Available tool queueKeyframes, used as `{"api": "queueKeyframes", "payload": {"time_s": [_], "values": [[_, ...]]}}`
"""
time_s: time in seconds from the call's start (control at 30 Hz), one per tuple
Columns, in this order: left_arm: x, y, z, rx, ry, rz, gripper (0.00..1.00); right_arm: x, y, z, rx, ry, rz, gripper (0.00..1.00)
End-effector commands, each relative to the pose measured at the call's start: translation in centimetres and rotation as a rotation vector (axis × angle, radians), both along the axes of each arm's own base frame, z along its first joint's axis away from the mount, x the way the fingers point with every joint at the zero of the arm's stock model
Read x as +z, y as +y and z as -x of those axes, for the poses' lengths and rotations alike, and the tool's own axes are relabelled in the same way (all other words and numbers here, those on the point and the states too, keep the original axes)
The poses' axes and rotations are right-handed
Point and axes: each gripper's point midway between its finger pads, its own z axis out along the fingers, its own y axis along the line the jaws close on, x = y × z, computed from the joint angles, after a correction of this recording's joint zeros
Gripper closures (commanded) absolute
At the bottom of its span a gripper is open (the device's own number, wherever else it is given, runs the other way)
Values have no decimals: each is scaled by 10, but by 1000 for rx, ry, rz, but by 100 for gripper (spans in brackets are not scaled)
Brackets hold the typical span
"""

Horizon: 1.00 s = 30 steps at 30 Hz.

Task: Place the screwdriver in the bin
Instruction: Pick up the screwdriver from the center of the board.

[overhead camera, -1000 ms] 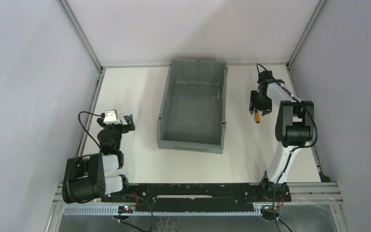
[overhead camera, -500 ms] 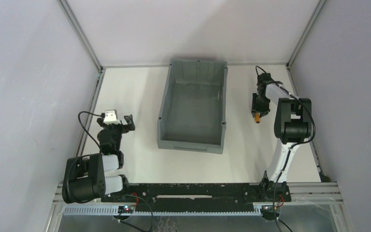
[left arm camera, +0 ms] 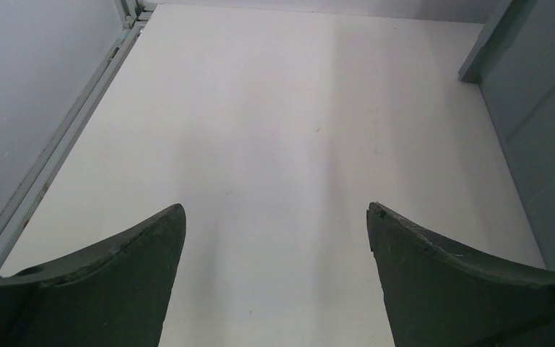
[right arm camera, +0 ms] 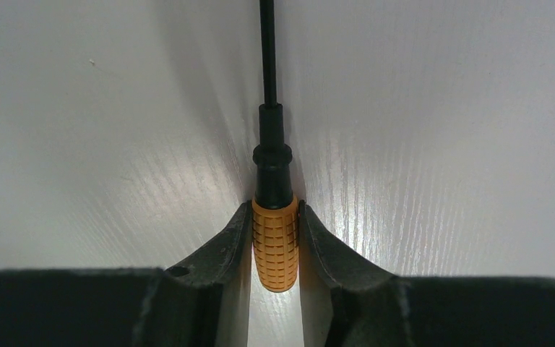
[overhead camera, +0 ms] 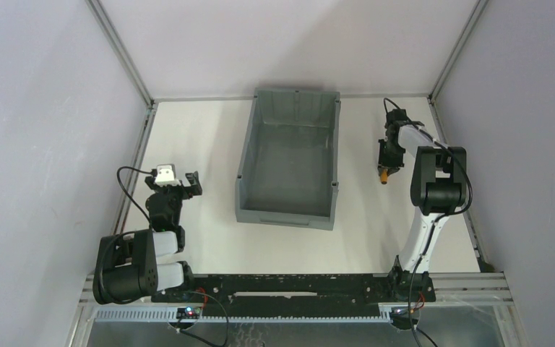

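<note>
The screwdriver (right arm camera: pixel 274 242) has a stubby orange ribbed handle and a thin black shaft. It lies on the white table to the right of the bin, and its orange tip shows in the top view (overhead camera: pixel 383 175). My right gripper (right arm camera: pixel 275 208) is shut on the handle, one finger on each side, low at the table. The large grey bin (overhead camera: pixel 259 143) stands at the table's middle, to the left of that gripper; I see nothing inside it. My left gripper (left arm camera: pixel 276 211) is open and empty over bare table at the near left (overhead camera: pixel 181 180).
The bin's grey side wall (left arm camera: pixel 542 144) fills the right edge of the left wrist view. Metal frame rails (overhead camera: pixel 143 137) and grey enclosure walls close in the table on the left, back and right. A black rail (overhead camera: pixel 289 285) runs along the near edge.
My right gripper's fingers closed in on the screwdriver's handle and the wrist shifted slightly. The left arm has not moved.
</note>
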Motion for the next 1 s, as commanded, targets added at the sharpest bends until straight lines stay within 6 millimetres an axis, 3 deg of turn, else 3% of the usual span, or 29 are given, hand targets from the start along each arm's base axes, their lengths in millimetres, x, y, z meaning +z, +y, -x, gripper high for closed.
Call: {"api": "queueKeyframes", "payload": {"time_s": [0.0, 0.33, 0.53, 0.73, 0.97], "values": [[30, 1, -11, 2, -91, -4, 0, 3, 9, -8, -6, -14, -79, 100], [29, 1, -11, 2, -90, -3, 0, 41, 29, -19, -54, -103, -369, 100], [30, 1, -11, 1, -92, -3, 0, 74, 43, -27, -54, -161, -539, 100], [30, 1, -11, 2, -92, -3, 0, 122, 55, -38, -63, -245, -681, 100], [29, 1, -11, 1, -90, -3, 0, 192, 73, -55, -94, -352, -837, 100]]}}
